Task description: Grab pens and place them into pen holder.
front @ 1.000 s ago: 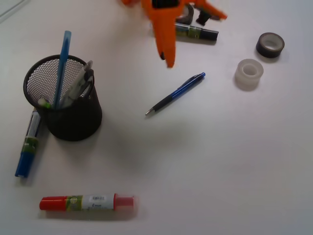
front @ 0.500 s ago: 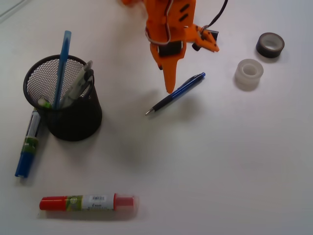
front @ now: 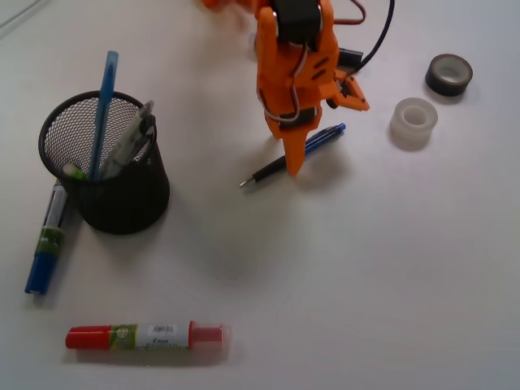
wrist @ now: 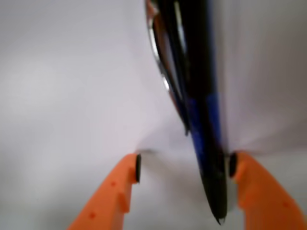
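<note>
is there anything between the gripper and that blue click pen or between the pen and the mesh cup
Nothing visible. The gripper is open and straddles the blue click pen on the table. Bare table lies between the pen and the mesh cup.

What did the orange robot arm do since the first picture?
The pincer came down from the top of the table onto the blue-and-black pen. It now straddles the pen, open, one finger right beside it, not yet shut on it. The pen hardly shifted. The pen holder, the markers and the tape rolls stayed put.
</note>
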Controlling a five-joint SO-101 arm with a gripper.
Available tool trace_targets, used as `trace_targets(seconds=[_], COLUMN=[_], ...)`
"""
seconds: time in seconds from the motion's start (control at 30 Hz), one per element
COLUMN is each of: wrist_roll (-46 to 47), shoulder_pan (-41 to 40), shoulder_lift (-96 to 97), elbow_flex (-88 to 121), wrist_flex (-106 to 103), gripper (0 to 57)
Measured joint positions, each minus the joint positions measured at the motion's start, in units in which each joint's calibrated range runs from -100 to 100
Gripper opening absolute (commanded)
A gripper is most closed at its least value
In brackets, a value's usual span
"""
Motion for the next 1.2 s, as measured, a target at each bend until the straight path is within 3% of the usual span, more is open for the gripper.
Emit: trace_targets(seconds=[0.07,0.4,0.6,0.9,1.2], wrist_roll=[0.0,-1.32,-7.37,-14.51,-24.71], shoulder_pan=[0.0,-0.15,-0.81,0.0,8.88], shoulder_lift=[1.83,9.23,-2.35,-35.02,-59.41], elbow_flex=[-3.14,-17.43,-16.98,8.89,43.13], wrist_flex=[1.38,7.69,2.76,-17.8,-51.92], gripper=[0.2,0.3,0.3,0.3,0.3])
